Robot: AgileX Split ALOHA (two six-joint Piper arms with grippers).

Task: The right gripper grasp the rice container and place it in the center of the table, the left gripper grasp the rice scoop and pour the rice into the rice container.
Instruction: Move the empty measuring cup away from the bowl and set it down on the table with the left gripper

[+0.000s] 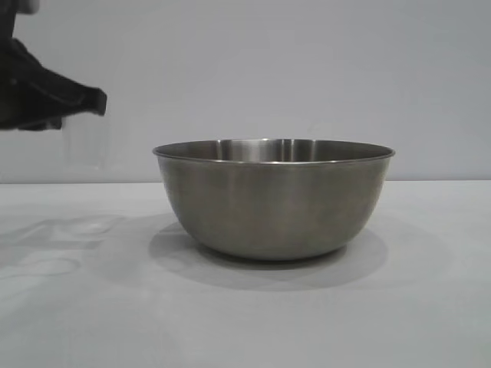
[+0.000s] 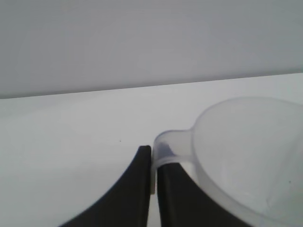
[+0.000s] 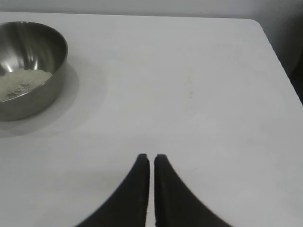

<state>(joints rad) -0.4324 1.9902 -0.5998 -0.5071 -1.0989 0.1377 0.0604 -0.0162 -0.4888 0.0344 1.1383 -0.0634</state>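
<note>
Holding rice (image 3: 21, 81) — steel rice container (image 3: 33, 66)

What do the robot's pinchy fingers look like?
Both grippers look the same: the left gripper and the right gripper each have two smooth, matte black fingers that curve like horns and narrow to blunt tips. No cables or markings show on them.

The rice container (image 1: 273, 201) stands mid-frame on the table (image 1: 430, 307), rice (image 3: 21, 82) inside, left gripper (image 1: 96, 100) at upper left.
</note>
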